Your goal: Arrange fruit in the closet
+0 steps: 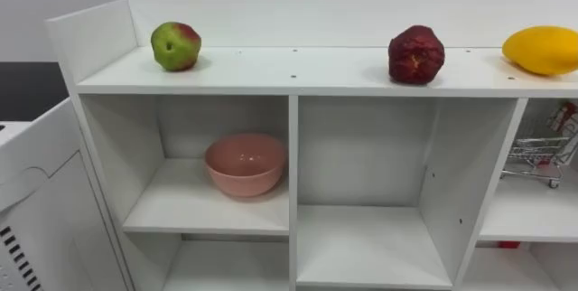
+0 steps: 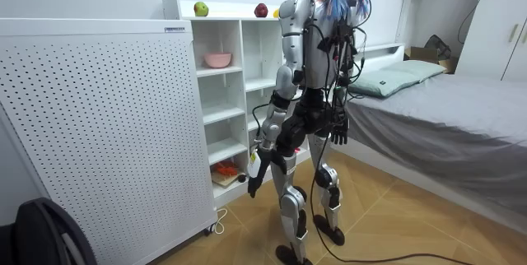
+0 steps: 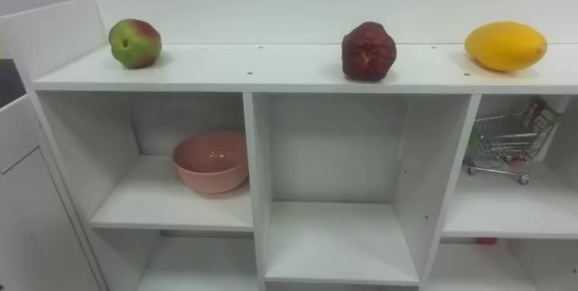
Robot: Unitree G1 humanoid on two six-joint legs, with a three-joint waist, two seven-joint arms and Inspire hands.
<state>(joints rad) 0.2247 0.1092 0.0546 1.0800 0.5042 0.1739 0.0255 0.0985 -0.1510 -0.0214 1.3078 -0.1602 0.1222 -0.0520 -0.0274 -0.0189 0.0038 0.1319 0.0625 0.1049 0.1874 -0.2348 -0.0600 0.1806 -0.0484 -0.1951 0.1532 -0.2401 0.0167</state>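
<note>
A white closet [image 1: 293,72] with open compartments stands right in front of me. On its top board lie a green and red apple [image 1: 176,45] at the left, a dark red fruit [image 1: 415,55] right of the middle, and a yellow mango [image 1: 542,50] at the far right. In the room view I stand upright facing the closet with both arms hanging down. My left hand [image 2: 257,165] hangs by my thigh with relaxed fingers and holds nothing. My right hand [image 2: 339,133] hangs at hip height, also relaxed and empty.
A pink bowl [image 1: 245,164] sits in the upper left compartment. A small wire shopping cart [image 1: 537,155] stands in the right compartment. A white perforated panel [image 2: 99,125] adjoins the closet's left side. A bed [image 2: 445,109] lies to my right.
</note>
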